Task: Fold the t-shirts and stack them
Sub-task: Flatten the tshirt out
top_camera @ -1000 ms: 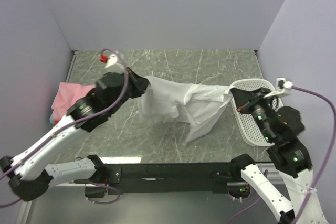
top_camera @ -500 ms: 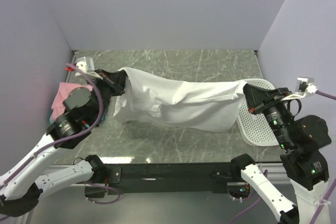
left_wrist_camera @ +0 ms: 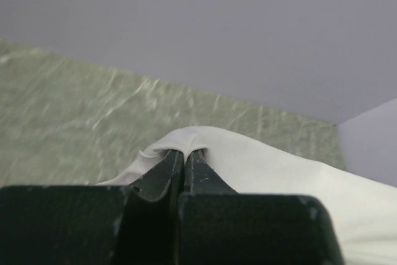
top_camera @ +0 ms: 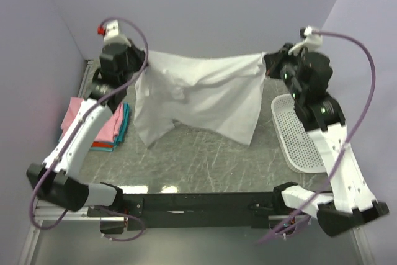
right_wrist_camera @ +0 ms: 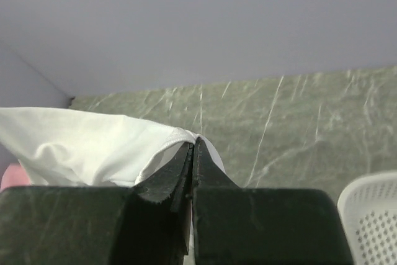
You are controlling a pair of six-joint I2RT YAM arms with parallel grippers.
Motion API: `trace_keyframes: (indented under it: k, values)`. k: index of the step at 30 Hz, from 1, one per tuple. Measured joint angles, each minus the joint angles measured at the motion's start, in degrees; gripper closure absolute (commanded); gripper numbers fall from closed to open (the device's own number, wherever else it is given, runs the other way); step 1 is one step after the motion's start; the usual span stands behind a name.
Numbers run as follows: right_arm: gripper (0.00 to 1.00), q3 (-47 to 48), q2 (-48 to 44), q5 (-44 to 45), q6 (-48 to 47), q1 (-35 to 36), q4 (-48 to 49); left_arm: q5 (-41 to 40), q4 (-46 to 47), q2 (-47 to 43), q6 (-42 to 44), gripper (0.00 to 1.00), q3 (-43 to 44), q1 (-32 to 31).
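A plain white cloth t-shirt was held spread out above the green marbled table. One upper corner was pinched between the closed jaws of the left gripper, and the other between those of the right gripper. A stack of folded pink, teal and orange-red t-shirts was seen at the table's left edge. A white perforated plastic basket was seen at its right edge.

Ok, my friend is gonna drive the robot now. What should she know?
Left gripper: shut on one top corner of the white t-shirt.
Right gripper: shut on the other corner.
The shirt hangs spread between them, unfolded.
Folded stack, pink on top, sits on the left.
Left to do: lay the white shirt down, fold it, put it on the stack.
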Motion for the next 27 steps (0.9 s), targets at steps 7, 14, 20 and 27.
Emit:
trace_keyframes:
  k: [7, 14, 20, 27]
  values:
    - [1.00, 16.7, 10.5, -5.5, -2.5, -6.7, 0.5, 9.9, -1.5, 11.5, 3.9, 0.99, 23.1, 4.9]
    - [1.00, 3.2, 0.1, -9.5, -2.5, -8.2, 2.6, 13.7, 4.1, -0.9, 4.3, 0.99, 4.6, 6.1]
    - [0.96, -22.5, -12.7, -10.4, 1.1, -8.2, -1.7, 12.6, 4.4, -16.2, -4.6, 0.72, -32.1, 6.1]
    - [0.40, -40.0, -17.8, -8.5, 7.3, -8.2, -9.6, 11.7, -2.7, -25.0, -14.6, 0.01, -47.9, 6.1]
